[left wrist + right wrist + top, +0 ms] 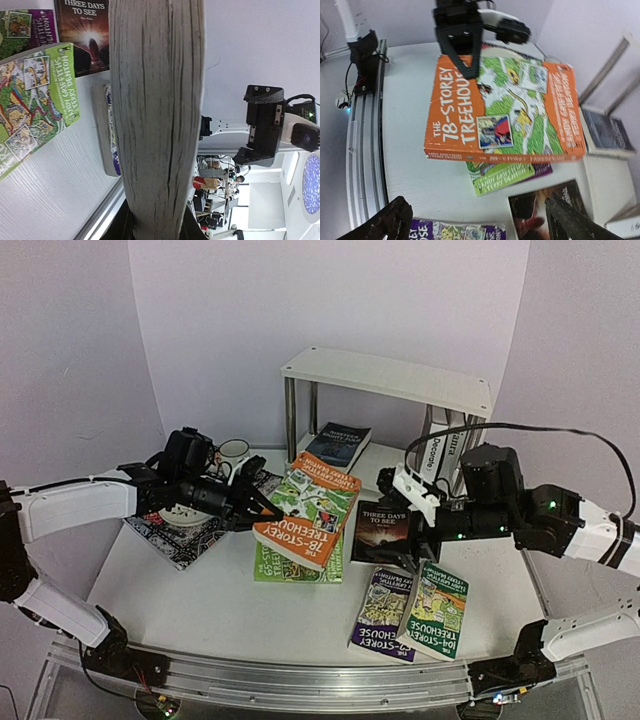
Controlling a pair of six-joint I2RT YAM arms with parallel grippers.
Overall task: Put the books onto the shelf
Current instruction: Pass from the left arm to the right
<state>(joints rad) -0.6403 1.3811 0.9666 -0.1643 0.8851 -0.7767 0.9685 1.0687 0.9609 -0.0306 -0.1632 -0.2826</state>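
My left gripper (255,508) is shut on the left edge of the orange book (305,510) and holds it tilted above a green book (300,568). Its page edge (157,120) fills the left wrist view, with the fingers at the bottom. In the right wrist view the orange book (505,110) hangs over the green book (512,175). My right gripper (418,545) is open and empty above the black book (385,530), its fingers (385,222) spread wide. A purple book (382,612) and another green book (435,615) lie near the front. The white shelf (385,380) stands at the back.
A dark book (338,445) lies on the shelf's lower board, and white books (445,455) stand at its right end. A patterned placemat (185,530) and a mug (232,453) sit at the left, behind my left arm. A metal rail (300,680) runs along the near edge.
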